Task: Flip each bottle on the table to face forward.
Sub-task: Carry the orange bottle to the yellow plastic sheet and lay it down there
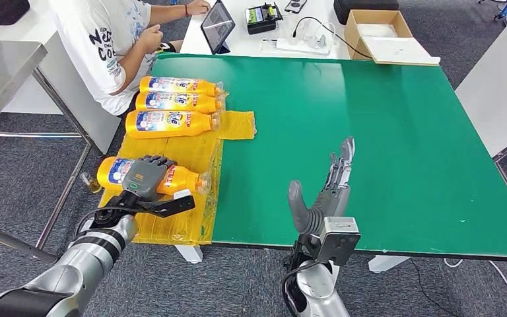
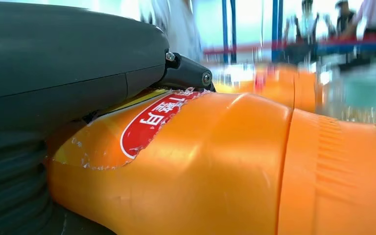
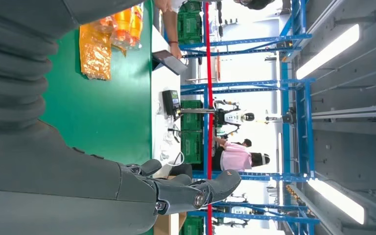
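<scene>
Several orange bottles lie on their sides on a yellow plastic sheet [image 1: 237, 124] at the left end of the green table [image 1: 370, 132]. Three far ones [image 1: 175, 102] lie in a row with their labels up. My left hand [image 1: 146, 179] lies over the nearest bottle [image 1: 183, 179], fingers wrapped across its label. In the left wrist view that bottle [image 2: 215, 171] sits pressed under the hand [image 2: 54, 63]. My right hand [image 1: 327, 198] is open above the table's front edge with its fingers stretched out, apart from every bottle, and it appears again in the right wrist view [image 3: 78, 186].
A person in a white shirt [image 1: 105, 46] sits at the far left corner, near the far bottles. Behind the green table a white table holds a tablet [image 1: 218, 25], a device [image 1: 263, 17], cables and a cardboard box [image 1: 376, 30].
</scene>
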Controlling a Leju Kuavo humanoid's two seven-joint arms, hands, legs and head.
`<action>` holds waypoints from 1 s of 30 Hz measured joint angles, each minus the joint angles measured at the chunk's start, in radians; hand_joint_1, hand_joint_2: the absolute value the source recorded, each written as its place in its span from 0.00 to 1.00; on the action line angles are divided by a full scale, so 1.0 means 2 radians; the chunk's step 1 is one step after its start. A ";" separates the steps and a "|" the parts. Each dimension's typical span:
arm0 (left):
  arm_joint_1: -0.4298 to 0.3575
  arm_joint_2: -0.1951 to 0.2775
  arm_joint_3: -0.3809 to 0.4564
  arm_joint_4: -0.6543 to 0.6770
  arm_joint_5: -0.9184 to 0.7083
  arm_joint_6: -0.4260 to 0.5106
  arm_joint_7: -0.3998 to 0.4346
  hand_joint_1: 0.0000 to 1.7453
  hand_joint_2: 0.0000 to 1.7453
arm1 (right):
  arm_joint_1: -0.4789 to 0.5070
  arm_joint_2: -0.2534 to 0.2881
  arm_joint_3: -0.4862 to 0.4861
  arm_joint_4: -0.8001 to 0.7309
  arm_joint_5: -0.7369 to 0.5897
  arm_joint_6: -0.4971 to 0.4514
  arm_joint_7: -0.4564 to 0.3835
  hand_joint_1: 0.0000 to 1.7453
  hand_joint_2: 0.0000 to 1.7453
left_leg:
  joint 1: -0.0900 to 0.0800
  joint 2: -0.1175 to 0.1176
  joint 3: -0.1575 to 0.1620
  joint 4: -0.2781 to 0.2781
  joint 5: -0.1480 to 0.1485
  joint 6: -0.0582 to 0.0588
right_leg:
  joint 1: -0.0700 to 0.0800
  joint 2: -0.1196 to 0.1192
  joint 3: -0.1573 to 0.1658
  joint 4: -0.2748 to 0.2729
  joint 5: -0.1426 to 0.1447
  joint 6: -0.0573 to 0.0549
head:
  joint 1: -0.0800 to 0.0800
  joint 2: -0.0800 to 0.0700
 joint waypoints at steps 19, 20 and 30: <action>-0.017 0.001 0.013 0.029 0.108 -0.096 -0.048 0.00 0.00 | 0.000 0.002 0.001 0.011 0.001 0.027 0.000 0.00 1.00 | 0.000 -0.001 0.000 0.000 0.000 0.000 | 0.000 0.000 0.001 0.000 0.000 0.000 | 0.000 0.000; -0.017 0.000 0.015 0.029 0.115 -0.105 -0.050 0.00 0.00 | 0.000 0.003 0.001 0.013 0.002 0.030 0.000 0.00 1.00 | 0.000 -0.001 0.000 0.000 0.000 0.000 | 0.000 0.000 0.001 0.000 0.000 0.000 | 0.000 0.000; -0.024 -0.003 0.026 0.029 0.179 -0.208 -0.076 0.00 0.00 | -0.001 0.006 -0.002 0.034 0.001 0.064 0.000 0.00 1.00 | 0.000 -0.002 0.001 0.000 0.000 0.000 | 0.000 -0.001 0.002 0.000 0.000 0.000 | 0.000 0.000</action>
